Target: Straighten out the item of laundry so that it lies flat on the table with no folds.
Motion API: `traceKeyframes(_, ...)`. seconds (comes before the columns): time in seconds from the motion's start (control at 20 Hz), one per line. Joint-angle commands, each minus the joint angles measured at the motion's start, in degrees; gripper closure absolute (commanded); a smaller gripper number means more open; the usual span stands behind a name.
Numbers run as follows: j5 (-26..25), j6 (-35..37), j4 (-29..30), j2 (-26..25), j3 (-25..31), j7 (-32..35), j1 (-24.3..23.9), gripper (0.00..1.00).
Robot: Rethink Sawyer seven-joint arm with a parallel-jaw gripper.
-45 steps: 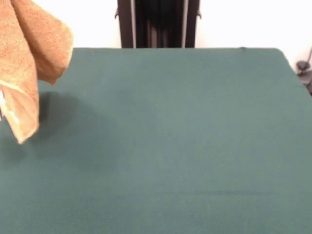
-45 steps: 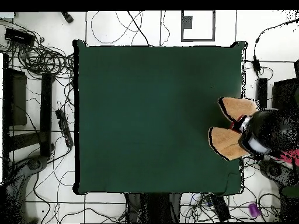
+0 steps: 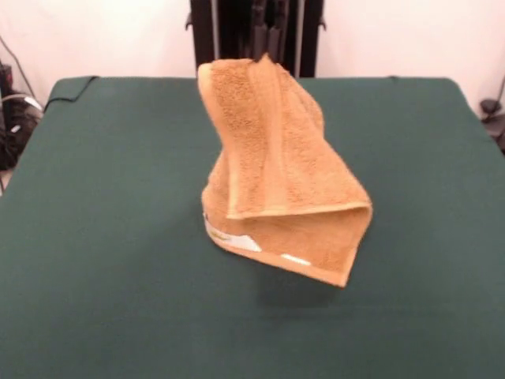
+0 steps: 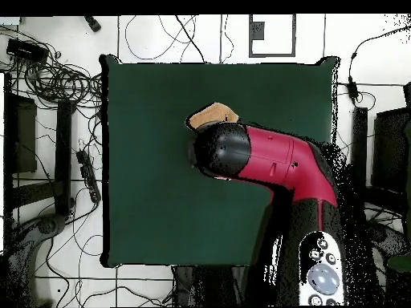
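Orange-tan terry hangs over the middle of the desk (image 3: 95, 237) in the front view: the towel (image 3: 276, 181) is drawn up into a tall, narrow peak whose top reaches the picture's upper part, in front of the dark pedestal (image 3: 256, 35). Its lower part is doubled over on itself, with one folded layer ending in a straight hem across the front and a second layer below it running down to a corner at the right. A small white label (image 3: 296, 259) and a paler strip (image 3: 229, 237) show along the bottom edge. Whether that bottom edge touches the green cloth or hangs just above it is hard to tell; a faint shadow lies under it.

The fingers can just be made out. In the front view they show dark and close together just above the towel's peak, in front of the pedestal. From overhead the red and black arm (image 4: 281, 164) reaches in from the lower right across the desk (image 4: 152, 216), and its rounded black end hides nearly all of the towel (image 4: 210, 115), leaving just a small tan patch at its far side. The fingers are clenched on the towel.
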State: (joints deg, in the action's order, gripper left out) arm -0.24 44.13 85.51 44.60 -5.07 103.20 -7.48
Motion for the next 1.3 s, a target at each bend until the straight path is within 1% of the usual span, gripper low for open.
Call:
traceKeyframes(0.05,4.7,-2.4,5.8,-4.2,1.1,17.0,1.7,1.00)
traceKeyframes(0.2,6.0,-3.4,5.8,-4.7,1.6,16.0,1.3,1.00)
traceKeyframes(0.25,6.3,-3.8,5.9,-4.7,1.6,15.7,1.3,0.00)
traceKeyframes(0.7,6.3,-6.5,6.6,-4.5,1.1,14.2,1.6,0.00)
traceKeyframes(0.85,5.8,-5.6,5.6,-4.8,-0.5,15.5,2.9,0.00)
traceKeyframes(1.0,7.0,-5.5,6.0,-4.8,-1.2,17.4,3.5,0.00)
traceKeyframes(1.15,7.8,-6.6,6.3,-5.0,-0.7,16.0,2.9,0.00)
traceKeyframes(1.3,7.3,-4.8,5.2,-4.3,-0.4,12.9,1.6,0.00)
